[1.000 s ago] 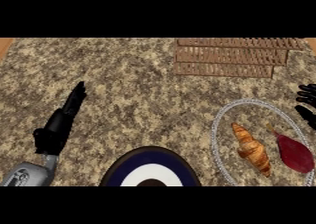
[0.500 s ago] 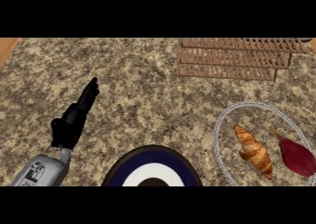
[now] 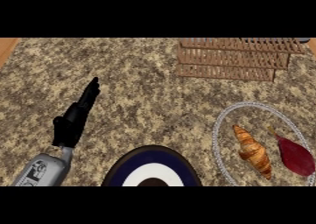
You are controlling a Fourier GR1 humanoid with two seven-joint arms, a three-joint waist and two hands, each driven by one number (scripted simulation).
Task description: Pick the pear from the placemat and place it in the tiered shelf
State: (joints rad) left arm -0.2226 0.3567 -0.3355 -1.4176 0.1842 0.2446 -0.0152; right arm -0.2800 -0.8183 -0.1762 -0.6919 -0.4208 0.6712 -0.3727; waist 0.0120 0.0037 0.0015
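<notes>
Speckled granite surface (image 3: 153, 100); left hand (image 3: 75, 120) fingers straight, released. Dark-red pear (image 3: 296, 155) lies well right of them, beside a ridged croissant (image 3: 254, 151).

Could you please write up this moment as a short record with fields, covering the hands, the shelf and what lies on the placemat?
surface: speckled stone counter
left hand: left hand over the counter at the view's left, fingers straight, holding nothing
right hand: not in view
tiered shelf: tiered shelf of wooden slats at the far right, nothing seen in it
placemat: round placemat with a pale rim, at the right
on placemat: dark red pear beside a croissant, apart
near edge: dark blue and white plate
task state: pear not yet picked
</notes>
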